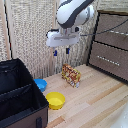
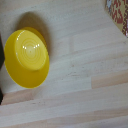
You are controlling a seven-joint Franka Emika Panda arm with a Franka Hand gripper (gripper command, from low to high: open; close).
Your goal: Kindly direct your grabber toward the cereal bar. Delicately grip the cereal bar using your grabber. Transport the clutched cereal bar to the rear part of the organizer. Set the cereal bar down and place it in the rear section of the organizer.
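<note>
The step in hand looks like the approach: the tool (image 1: 61, 51) hangs in the air above the cereal bar box (image 1: 71, 75), well clear of it and holding nothing, its short dark fingers pointing down with a gap between them that reads as spread, though how wide is hard to judge at this size. The cereal bar box stands on its edge on the light wooden bench (image 1: 95, 105), out in the open; in the wrist view only a corner of its red and yellow print (image 2: 118, 15) shows at the picture's margin, so the tool is judged not yet centred over the box. The next move calls for shifting across until the fingers straddle the box's thin sides, then coming down gently before closing. From the box, the black fabric organizer (image 1: 17, 92) lies toward the exterior view's left, its inner divider (image 1: 15, 90) splitting it into sections; which one counts as the rear is a guess from here. Between the box and the organizer sit a yellow bowl (image 1: 55, 100) and a smaller blue bowl (image 1: 40, 84), both near the organizer's wall, so a low carry could clip them. A dark wooden drawer chest (image 1: 111, 45) stands beyond the box toward the exterior view's right, out of the way.
</note>
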